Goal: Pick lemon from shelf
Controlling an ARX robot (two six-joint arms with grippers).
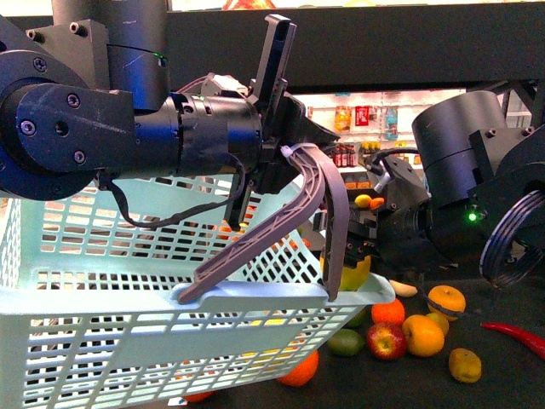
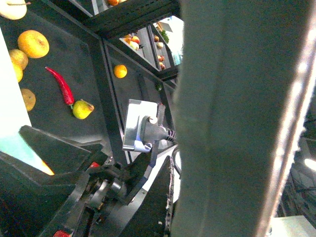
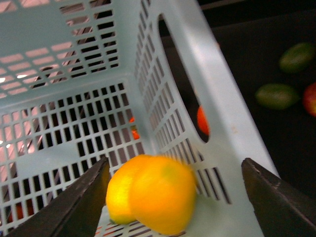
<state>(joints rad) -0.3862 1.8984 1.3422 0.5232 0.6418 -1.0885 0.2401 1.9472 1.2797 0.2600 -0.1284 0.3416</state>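
Basket (image 1: pixel 102 341), pale teal w/ slotted walls, fills lower left of front view. L gripper (image 1: pixel 262 292) reaches down from upper left; its dark fingers (image 1: pixel 255 243) meet the basket's mauve ribbed handle. Whether they clamp the handle or stand apart: cannot tell. Left wrist view is mostly blocked by a blurred grey bar.

R gripper (image 3: pixel 175 163) hangs over the basket interior, jaws wide. Lemon (image 3: pixel 153 195), bright yellow and blurred, lies btwn the two dark fingers (image 3: pixel 81 200), touching neither. It is up near the basket rim, beside the wall w/ the handle cut-out.

Beyond the basket, lower right of front view, the shelf (image 1: pixel 511 388) tray carries loose produce: oranges (image 1: pixel 423 334), red apple (image 1: pixel 386 341) just beside them, green mango (image 1: pixel 345 342) by the basket wall, red chilli (image 1: pixel 515 336) nr right edge.

Bkgd, centre: white shelving w/ bottles (image 1: pixel 366 115).
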